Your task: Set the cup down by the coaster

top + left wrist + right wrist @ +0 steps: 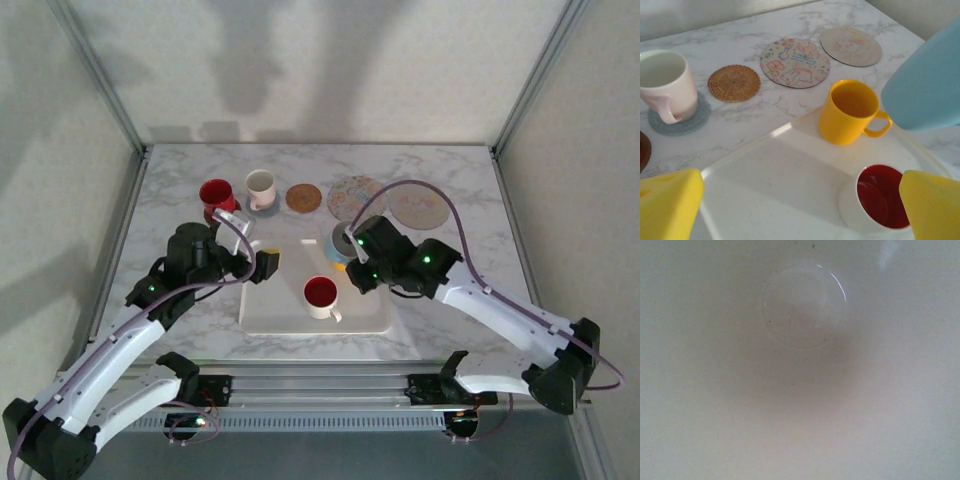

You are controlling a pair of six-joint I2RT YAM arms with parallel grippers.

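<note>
Right claw (346, 246) clamps the blue cup (925, 85) by its rim above the tray (780, 175) far edge, near the yellow cup (850, 112); looks stiff, lightish, slick and chippable, so rim grip's fine.

Left arm toward 1 o'clock, left pincer (262, 266) spread wide; right arm toward 10 o'clock, right pincer (348, 246) gripping blue cup (930, 85).

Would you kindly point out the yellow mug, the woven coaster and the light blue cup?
yellow mug (842, 125): left wrist view, outer wall.
woven coaster (734, 83): left wrist view, its centre.
light blue cup (927, 85): left wrist view, side wall.
</note>
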